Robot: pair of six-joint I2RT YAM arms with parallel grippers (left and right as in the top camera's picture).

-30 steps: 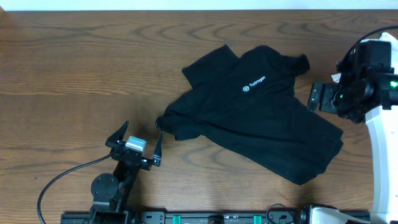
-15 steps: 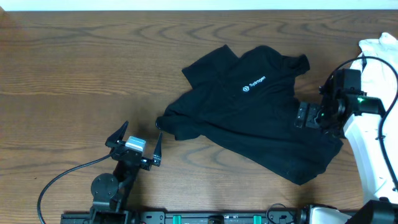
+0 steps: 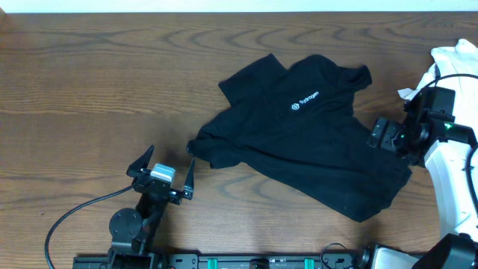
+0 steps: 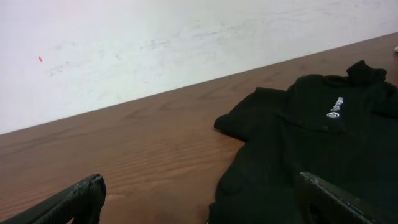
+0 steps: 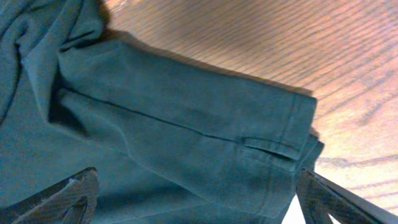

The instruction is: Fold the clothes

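Black knit cotton, by the look of it: the polo shirt (image 3: pixel 302 134) lies rumpled and askew on the wooden table (image 3: pixel 89 90), chest logo (image 3: pixel 305 101) facing up, one sleeve bunched at its lower-left corner and the hem trailing toward the lower right. I judge it light, limp and non-slip; it will sag and drag if lifted by a single layer. The left gripper (image 3: pixel 166 167) sits just off that bunched sleeve, fingers spread apart, holding nothing. The right gripper (image 3: pixel 375 134) hovers over the shirt's right-hand edge, jaws likewise parted and empty. Its wrist camera shows a stitched, slit hem edge (image 5: pixel 273 146) directly below. I would pinch at seamed edges or corners, where the doubled fabric gives firmer purchase. A white cloth (image 3: pixel 455 56) lies beyond the shirt's right side.
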